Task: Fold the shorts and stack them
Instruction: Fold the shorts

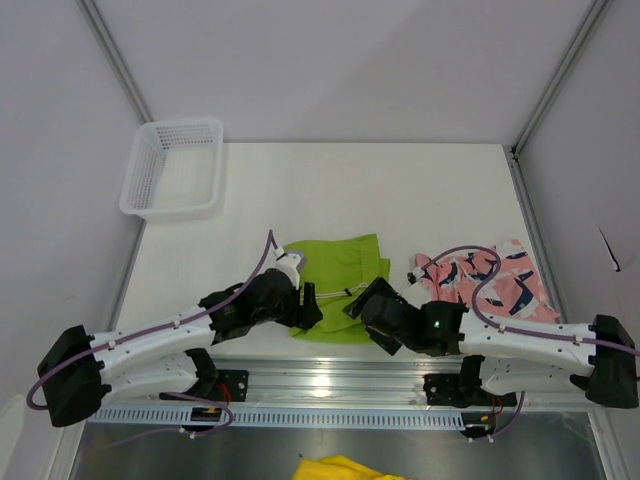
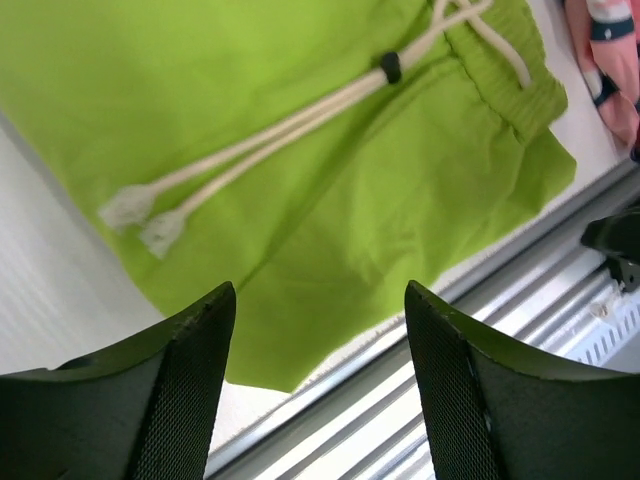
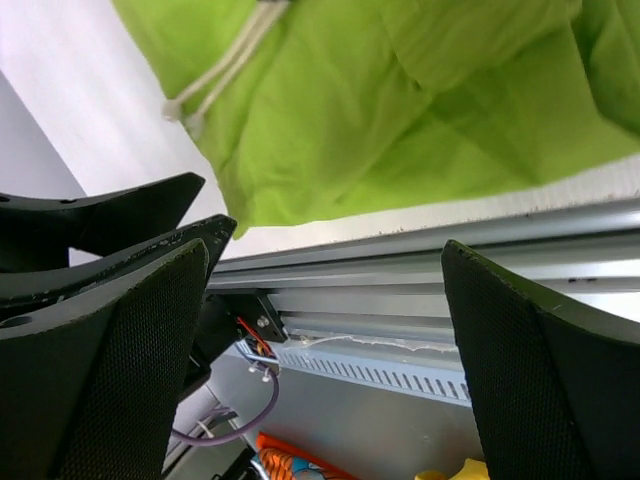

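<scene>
The lime green shorts [image 1: 338, 272] lie flat at the middle of the table [image 1: 400, 190]. Their near hem stops just short of the table's front edge. A cream drawstring [image 2: 300, 122] is stretched across the fabric. The pink printed shorts [image 1: 492, 280] lie rumpled just to the right, apart from the green pair or barely touching it.

The left hand [image 2: 320, 290] hovers over the near left part of the green shorts, jaws apart and nothing between them. The right hand [image 3: 325, 248] hangs at the near right corner, spread wide and likewise empty.

The step in hand is judged to be a first grasp on the near hem for a fold. Both corners would best be pinched at once and through all layers, so that the cloth is carried over evenly rather than dragged. The drawstring should be kept inside the fold.

The metal rail [image 1: 330, 380] runs just beyond the hem, so a low approach could strike it. The two hands are close together and could collide. The white mesh basket [image 1: 140, 170] stands well apart at the far left corner and hinders nothing.
</scene>
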Robot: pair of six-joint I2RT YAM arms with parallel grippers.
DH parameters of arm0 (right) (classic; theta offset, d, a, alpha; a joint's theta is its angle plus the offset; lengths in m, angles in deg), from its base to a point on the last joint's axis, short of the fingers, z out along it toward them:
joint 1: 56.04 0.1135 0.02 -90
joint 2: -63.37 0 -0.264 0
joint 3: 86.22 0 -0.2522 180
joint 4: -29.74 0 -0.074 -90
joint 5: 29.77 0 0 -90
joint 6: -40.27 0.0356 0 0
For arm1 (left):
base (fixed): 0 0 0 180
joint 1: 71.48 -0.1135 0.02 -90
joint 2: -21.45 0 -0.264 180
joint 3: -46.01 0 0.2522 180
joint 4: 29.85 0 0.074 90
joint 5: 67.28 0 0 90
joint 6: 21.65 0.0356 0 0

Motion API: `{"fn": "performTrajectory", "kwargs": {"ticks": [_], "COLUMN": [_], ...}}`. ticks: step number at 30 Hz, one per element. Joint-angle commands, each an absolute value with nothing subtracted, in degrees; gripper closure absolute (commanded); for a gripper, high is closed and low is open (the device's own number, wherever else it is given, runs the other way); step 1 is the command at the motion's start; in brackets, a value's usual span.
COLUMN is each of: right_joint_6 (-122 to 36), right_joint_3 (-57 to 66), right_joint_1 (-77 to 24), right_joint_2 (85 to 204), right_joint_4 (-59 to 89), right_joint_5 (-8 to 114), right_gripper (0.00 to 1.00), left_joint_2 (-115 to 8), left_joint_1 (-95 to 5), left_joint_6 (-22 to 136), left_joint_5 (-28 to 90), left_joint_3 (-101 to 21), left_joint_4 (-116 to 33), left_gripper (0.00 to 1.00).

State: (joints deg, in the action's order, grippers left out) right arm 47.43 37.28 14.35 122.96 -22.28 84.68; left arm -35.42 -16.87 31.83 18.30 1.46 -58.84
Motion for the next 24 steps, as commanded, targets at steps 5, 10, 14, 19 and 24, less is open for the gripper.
{"fn": "performTrajectory", "kwargs": {"ticks": [5, 10, 14, 19, 24], "right_joint_6": [73.92, 80.87, 81.23, 81.84, 82.1], "right_joint_3": [38.71, 43.88, 45.92, 46.8, 48.91], "right_joint_1": [23.05, 24.02, 23.15, 22.0, 21.39], "right_joint_2": [130.51, 132.19, 132.89, 135.52, 137.63], "right_joint_4": [-22.53, -15.67, -11.19, -7.15, -1.79], "right_joint_5": [93.36, 95.21, 95.65, 94.69, 94.77], "right_gripper": [0.0, 0.01, 0.01, 0.0, 0.08], "left_joint_2": [-37.0, -39.98, -40.52, -41.13, -42.45], "left_joint_1": [-10.75, -8.47, -8.11, -7.41, -5.04], "left_joint_6": [27.22, 23.53, 22.12, 20.27, 18.16], "left_joint_5": [17.45, 16.22, 16.74, 17.45, 17.8], "left_joint_3": [4.65, 7.11, 9.65, 12.38, 12.65], "left_joint_4": [-52.93, -50.22, -47.49, -44.07, -39.93], "left_gripper": [0.35, 0.38, 0.42, 0.43, 0.43]}}
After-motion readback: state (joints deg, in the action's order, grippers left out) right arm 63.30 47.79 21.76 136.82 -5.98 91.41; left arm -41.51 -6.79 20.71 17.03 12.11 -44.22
